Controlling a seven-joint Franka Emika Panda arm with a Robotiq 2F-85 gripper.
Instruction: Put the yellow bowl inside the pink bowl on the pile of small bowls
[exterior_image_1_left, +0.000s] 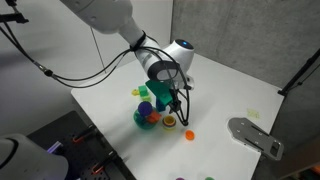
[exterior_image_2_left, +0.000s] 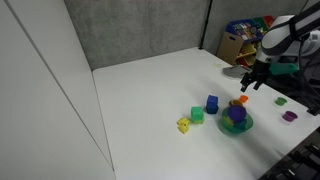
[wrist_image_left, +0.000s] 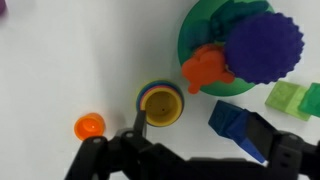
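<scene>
In the wrist view the yellow bowl (wrist_image_left: 160, 103) sits nested on top of the pile of small bowls, with thin blue, pink and green rims (wrist_image_left: 142, 98) showing round its edge. The pink bowl is hidden under it apart from that thin rim. My gripper (wrist_image_left: 198, 132) is open and empty well above the table. Its left finger is beside the yellow bowl and its right finger is next to a blue block (wrist_image_left: 232, 120). In an exterior view the gripper (exterior_image_1_left: 183, 108) hangs over the yellow bowl (exterior_image_1_left: 170, 122).
A teal bowl (wrist_image_left: 205, 40) holds a purple piece (wrist_image_left: 263, 45) and an orange piece (wrist_image_left: 207, 68). A small orange round piece (wrist_image_left: 89, 126) lies on the table to the left. Green blocks (wrist_image_left: 290, 98) are at the right. A grey plate (exterior_image_1_left: 255, 135) lies near the table edge.
</scene>
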